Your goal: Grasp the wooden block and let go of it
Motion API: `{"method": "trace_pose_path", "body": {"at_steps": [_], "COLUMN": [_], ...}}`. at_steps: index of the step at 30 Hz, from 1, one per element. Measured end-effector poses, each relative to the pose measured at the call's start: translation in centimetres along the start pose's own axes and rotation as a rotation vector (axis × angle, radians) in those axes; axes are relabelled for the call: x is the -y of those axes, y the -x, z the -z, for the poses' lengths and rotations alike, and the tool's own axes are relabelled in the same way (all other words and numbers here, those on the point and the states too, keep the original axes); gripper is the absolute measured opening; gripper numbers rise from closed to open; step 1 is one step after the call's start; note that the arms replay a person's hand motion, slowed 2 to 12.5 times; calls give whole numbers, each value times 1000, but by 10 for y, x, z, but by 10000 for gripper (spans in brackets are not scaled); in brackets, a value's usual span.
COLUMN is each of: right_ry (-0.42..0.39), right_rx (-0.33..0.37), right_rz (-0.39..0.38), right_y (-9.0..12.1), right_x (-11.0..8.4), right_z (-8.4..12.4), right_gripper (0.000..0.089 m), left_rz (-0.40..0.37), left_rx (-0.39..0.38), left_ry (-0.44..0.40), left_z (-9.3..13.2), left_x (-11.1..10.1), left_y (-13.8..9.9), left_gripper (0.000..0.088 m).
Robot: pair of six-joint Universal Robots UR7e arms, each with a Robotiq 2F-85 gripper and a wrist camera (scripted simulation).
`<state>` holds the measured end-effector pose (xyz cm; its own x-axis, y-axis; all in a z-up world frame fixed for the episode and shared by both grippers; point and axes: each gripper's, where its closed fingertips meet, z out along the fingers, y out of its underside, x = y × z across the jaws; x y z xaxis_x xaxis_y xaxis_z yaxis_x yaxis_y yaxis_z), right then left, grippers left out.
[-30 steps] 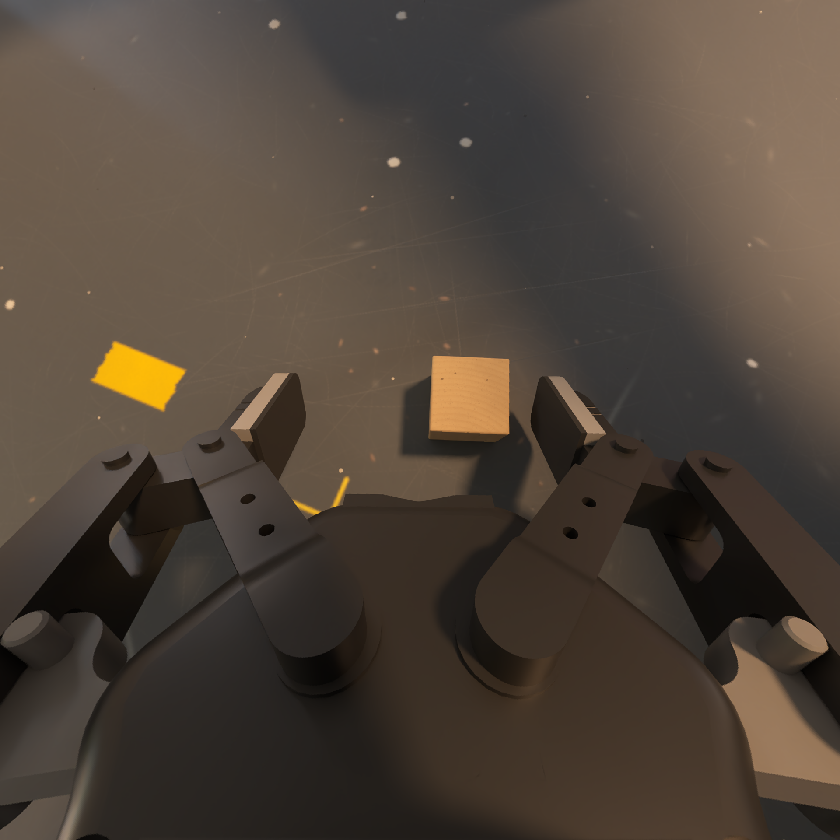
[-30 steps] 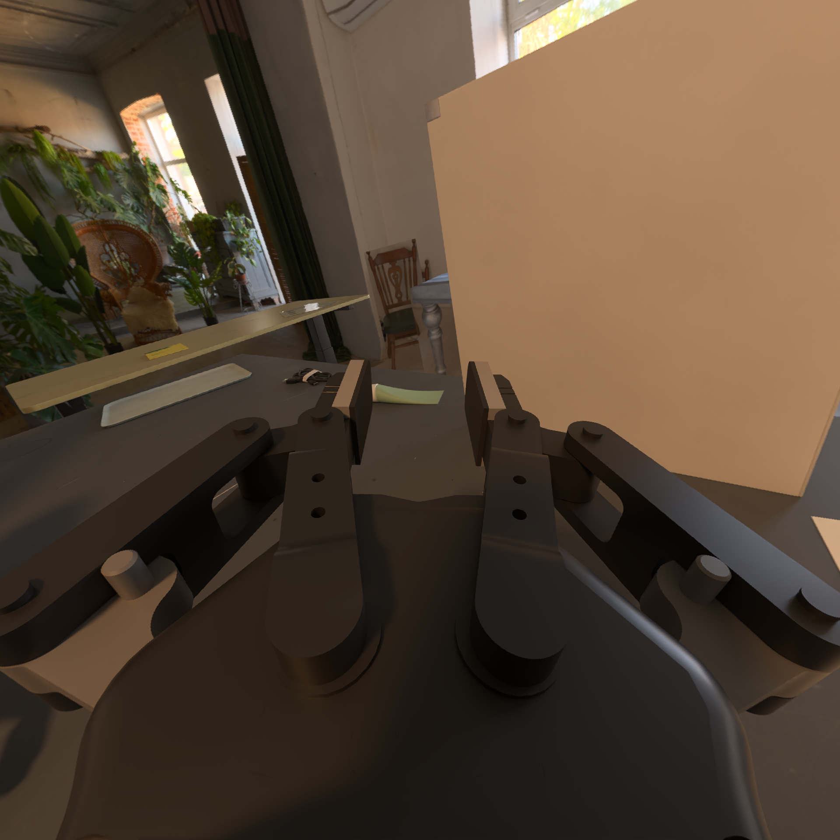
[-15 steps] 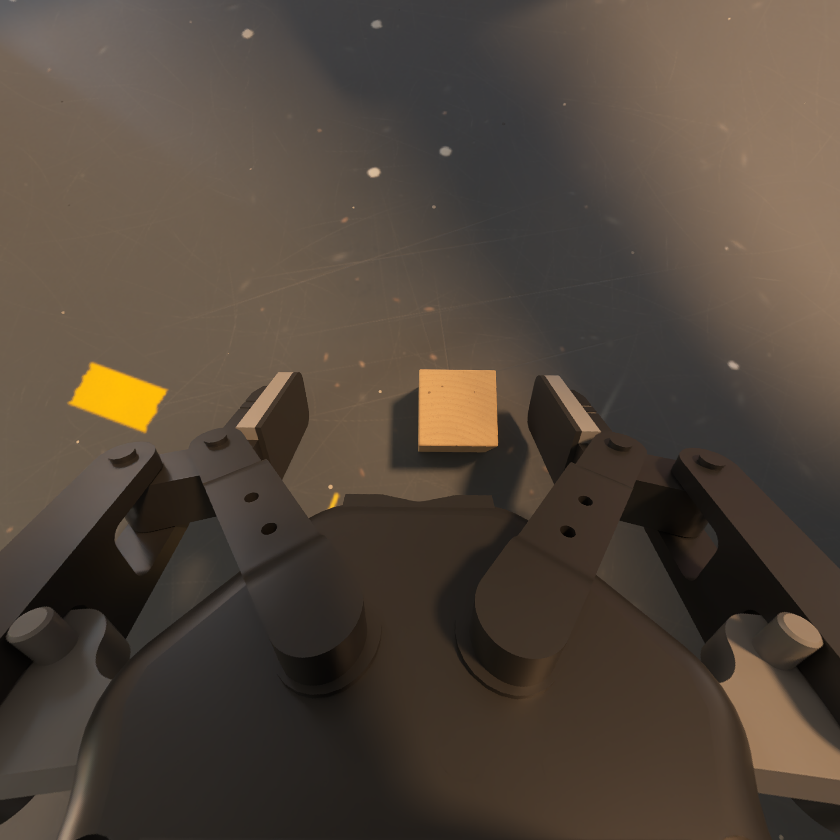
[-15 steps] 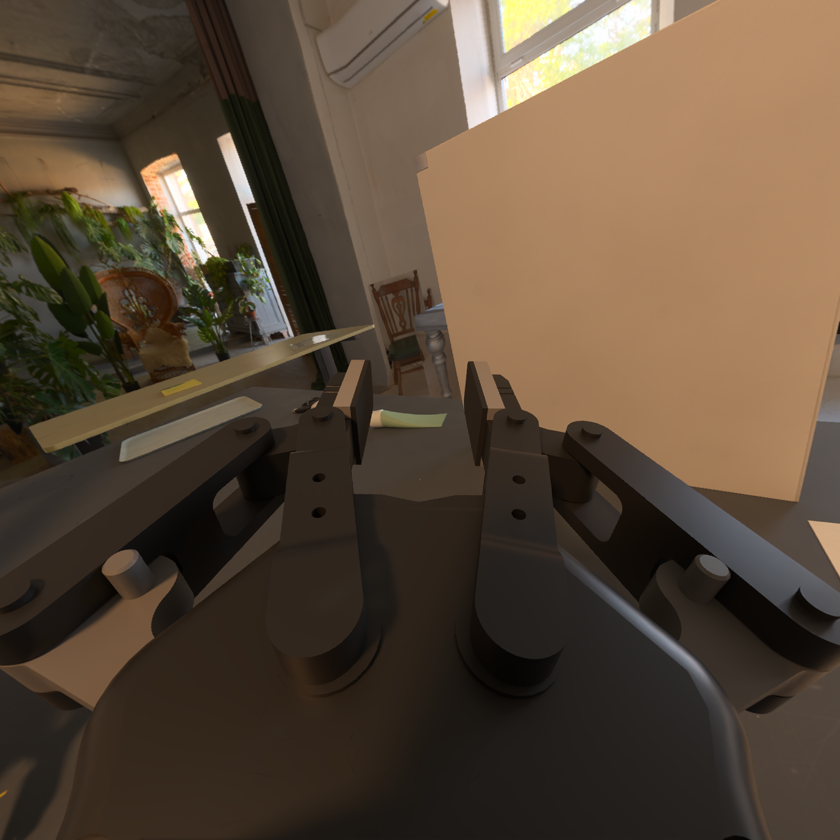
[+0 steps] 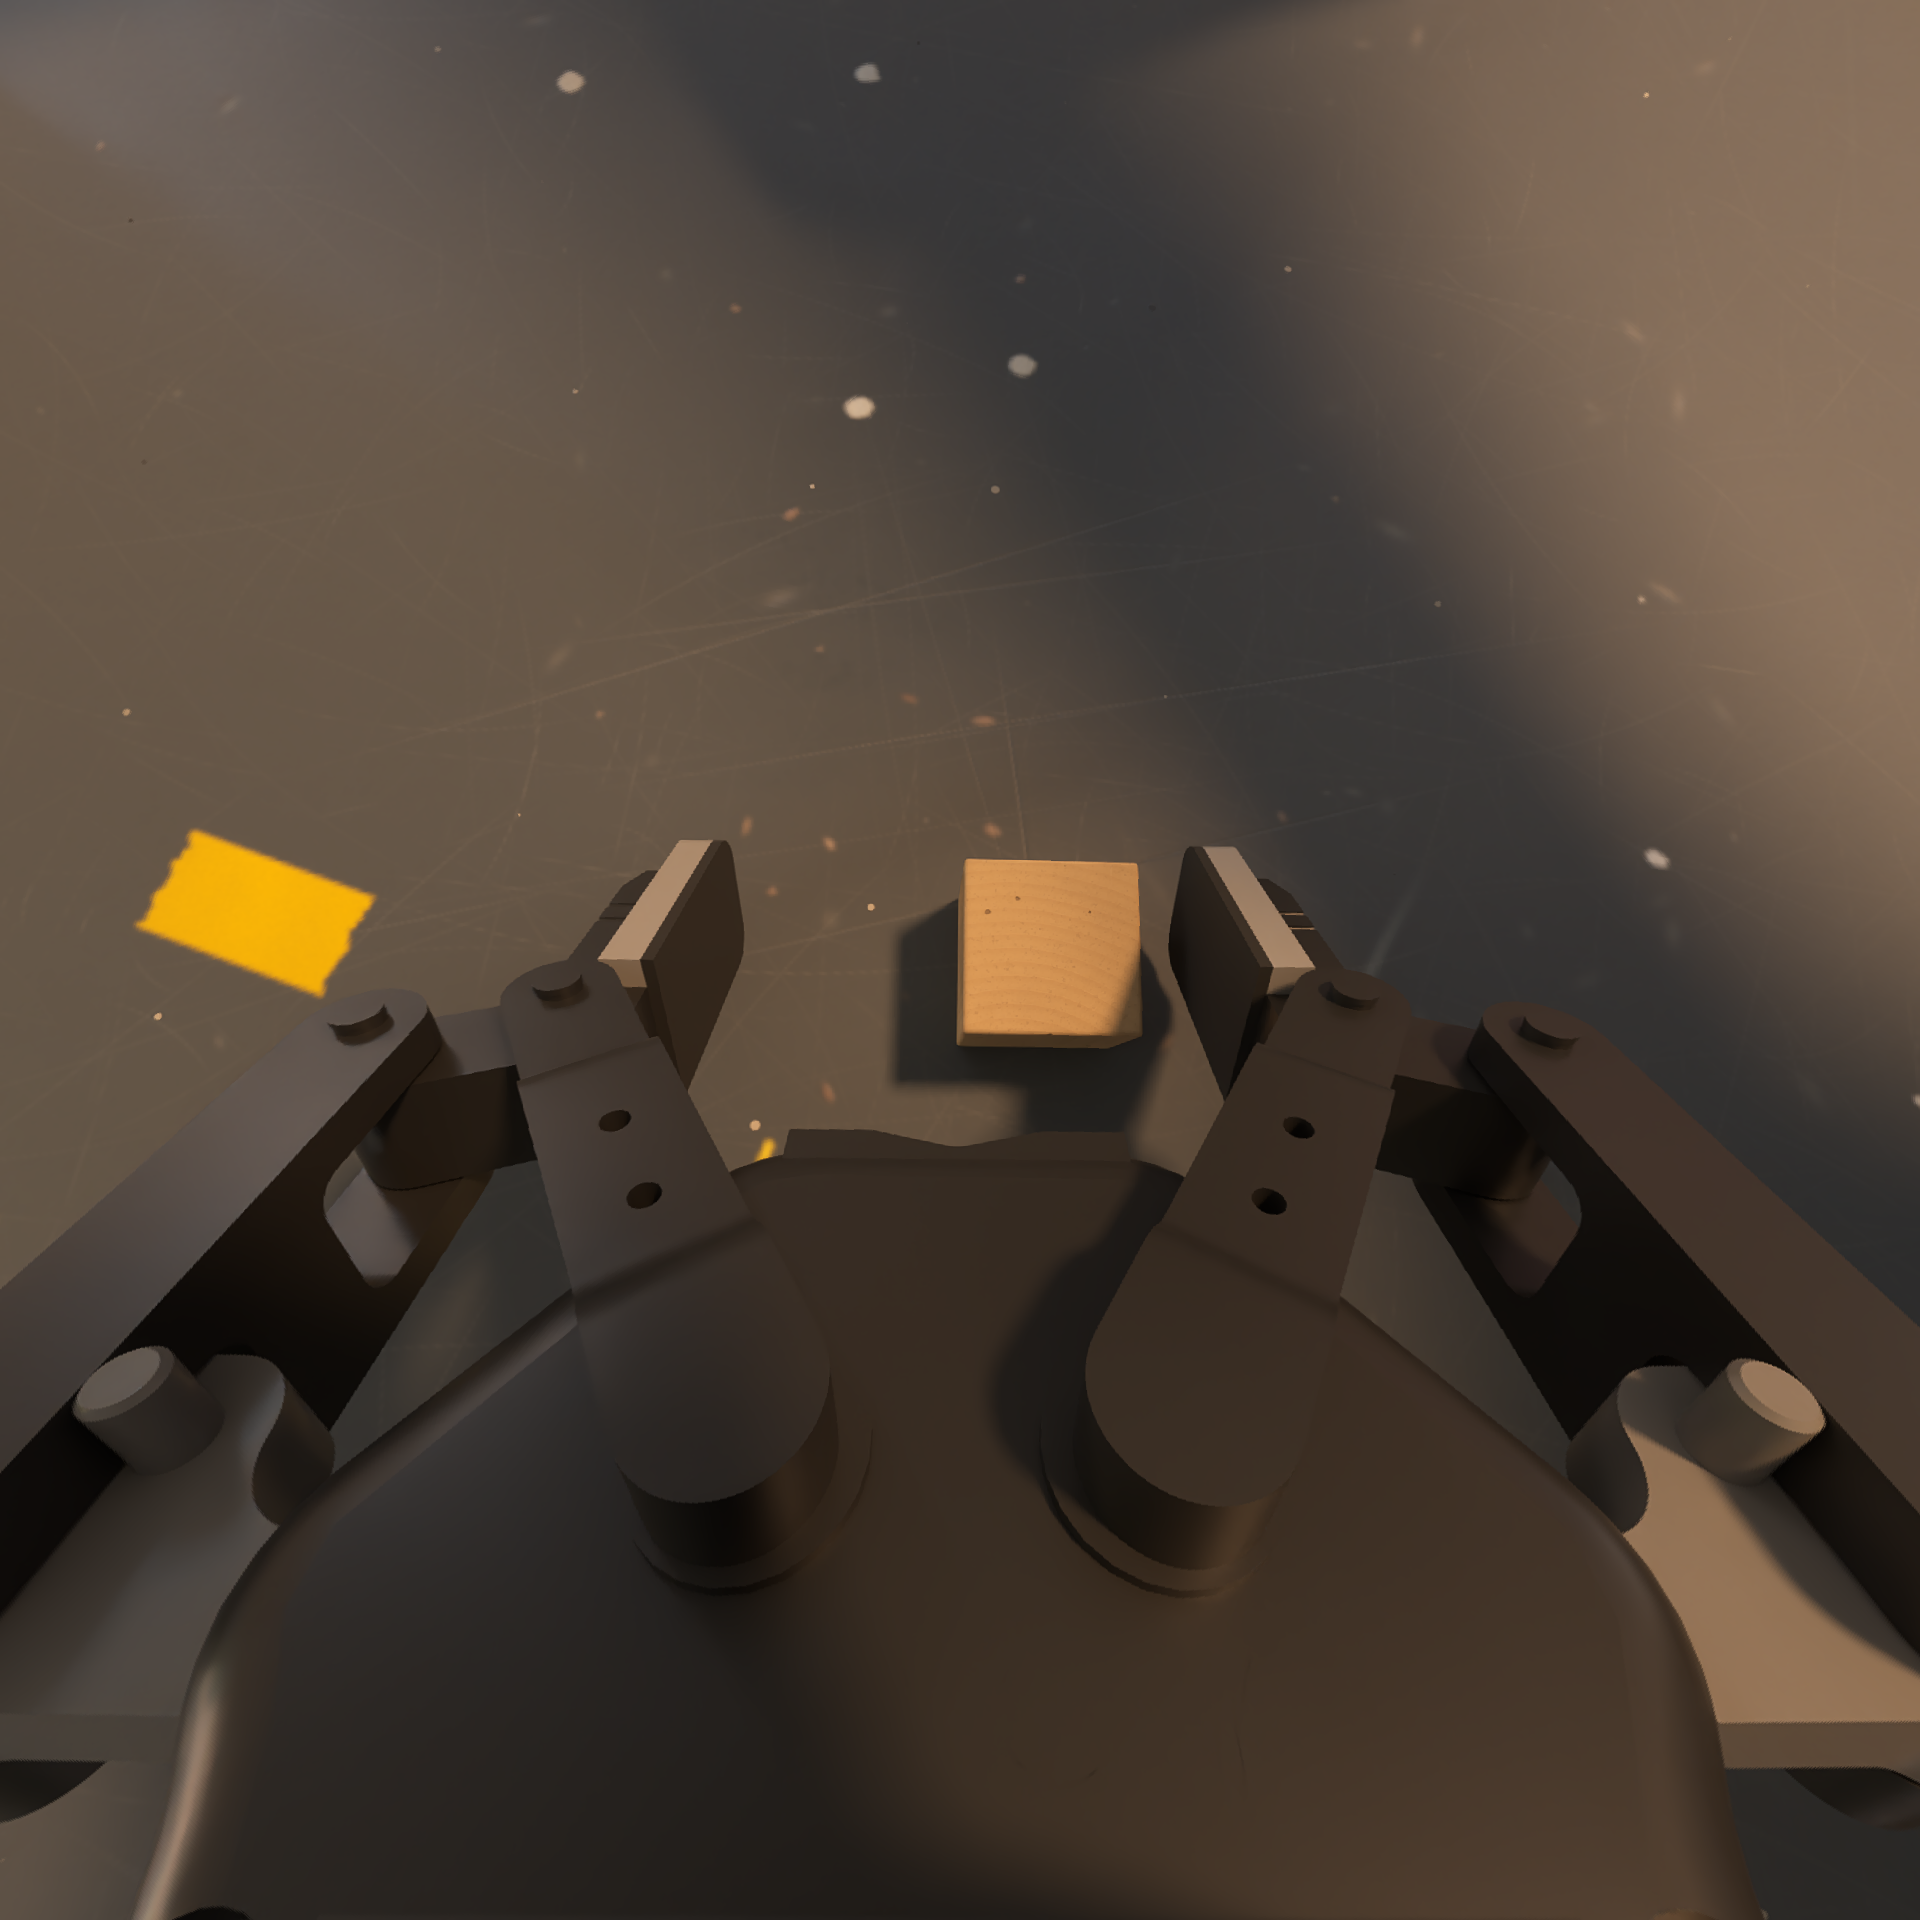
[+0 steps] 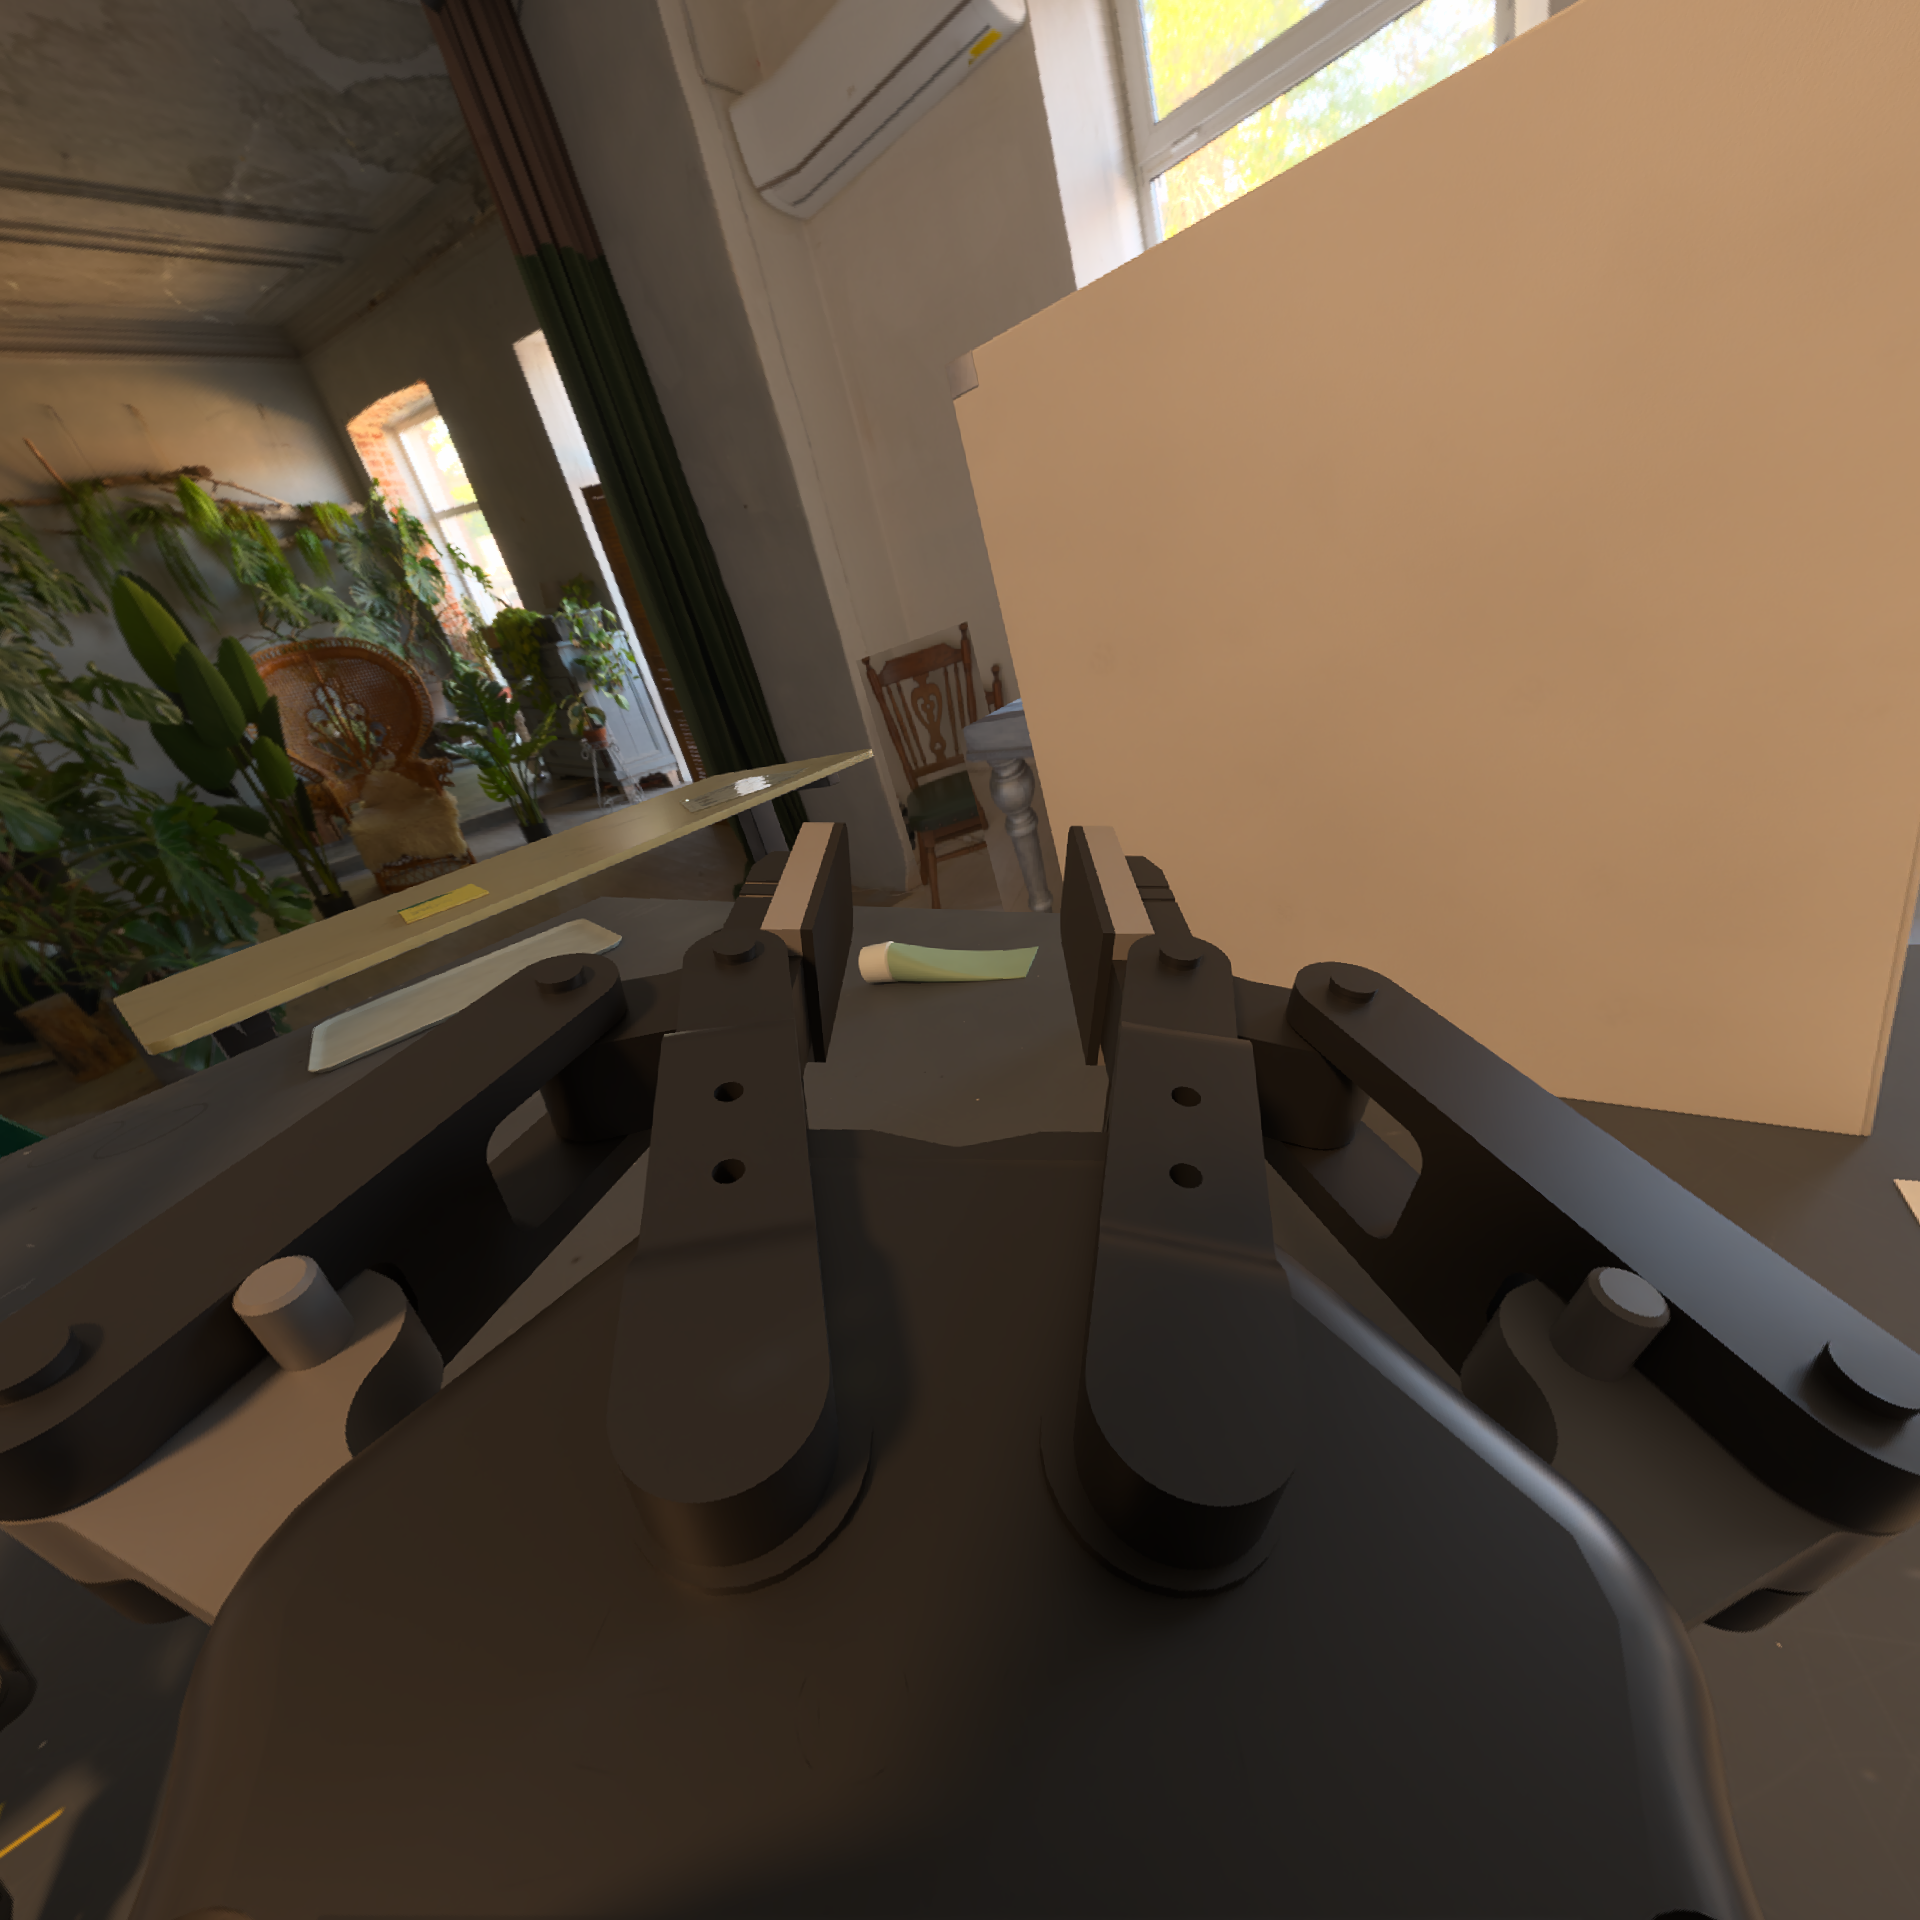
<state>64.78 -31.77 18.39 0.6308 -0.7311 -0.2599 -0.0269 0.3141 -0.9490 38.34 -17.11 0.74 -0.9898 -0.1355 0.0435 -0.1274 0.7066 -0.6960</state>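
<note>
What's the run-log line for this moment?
left gripper: open, above wooden block, off-centre toward its right finger | right gripper: open, empty | block: on table

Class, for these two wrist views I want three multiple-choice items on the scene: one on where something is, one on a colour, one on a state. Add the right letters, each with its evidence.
1. Where does the wooden block sit relative to the left gripper?
A. Between its fingers, nearer the right one
B. Outside the left finger
C. Clamped and lifted off the table

2. What colour is the piece of tape on the table?
A. Blue
B. Yellow
C. White

3. What state is the right gripper in?
A. Shut on the tube
B. Shut on nothing
C. Open and empty

Answers:
1 A: the block lies in the gap, a sliver of table showing beside each pad.
2 B: the strip left of the fingers is bright yellow.
3 C: its pads stand apart, and the pale green tube lies farther off on the table.
</note>
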Motion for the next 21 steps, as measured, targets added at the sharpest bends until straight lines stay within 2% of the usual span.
{"method": "trace_pose_path", "body": {"at_steps": [8, 21], "right_ry": [9, 19], "right_rx": [0, 0], "right_rz": [-2, -7], "right_y": [0, -1], "right_x": [-3, -6], "right_z": [-1, -3], "right_gripper": [370, 370], "left_rz": [14, 18], "left_rx": [5, 2], "left_ry": [-3, -5], "left_z": [0, 0], "left_x": [0, 1], "left_y": [2, 2], "left_gripper": [660, 637]}}
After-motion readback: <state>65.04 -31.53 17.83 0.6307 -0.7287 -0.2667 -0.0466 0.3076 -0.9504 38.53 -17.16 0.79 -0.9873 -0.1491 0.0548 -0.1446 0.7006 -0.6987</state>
